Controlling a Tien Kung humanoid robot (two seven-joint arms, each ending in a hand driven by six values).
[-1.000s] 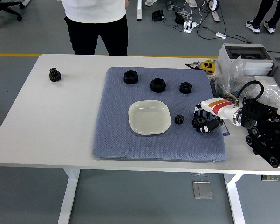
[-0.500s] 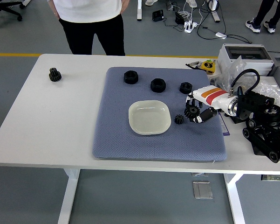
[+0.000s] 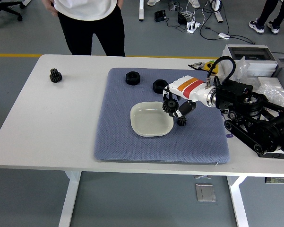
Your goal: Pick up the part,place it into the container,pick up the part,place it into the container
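Above the right rim of the white container [image 3: 151, 118], the right hand [image 3: 177, 103] holds a black gear [image 3: 169, 105] with its fingers closed around it. The gear hangs in the air, over the edge of the container, and it does not touch the dish. The hand has a white back with an orange and red stripe, and its black arm comes in from the right side of the table.

The container is a shallow square dish with round corners. It sits near the middle of the blue-grey mat [image 3: 132, 142], and nothing lies inside it. Just beside its right corner, on the mat and under the hand, lies a small black gear [image 3: 181, 121].

Along the far edge of the mat there are three black nuts: one nut [image 3: 132, 78] at the left, a second nut [image 3: 159, 86] near the wrist of the hand, and a third at the right, now hidden behind the hand. Well apart from the mat, on the bare white table [image 3: 47, 127] at the far left, another black gear [image 3: 55, 75] stands alone.

At the far side of the table a person [image 3: 90, 23] in a white top and black trousers stands, with hands away from the table. At the far right of the table lie a grey box [image 3: 248, 54] and some clear plastic bags [image 3: 274, 87].
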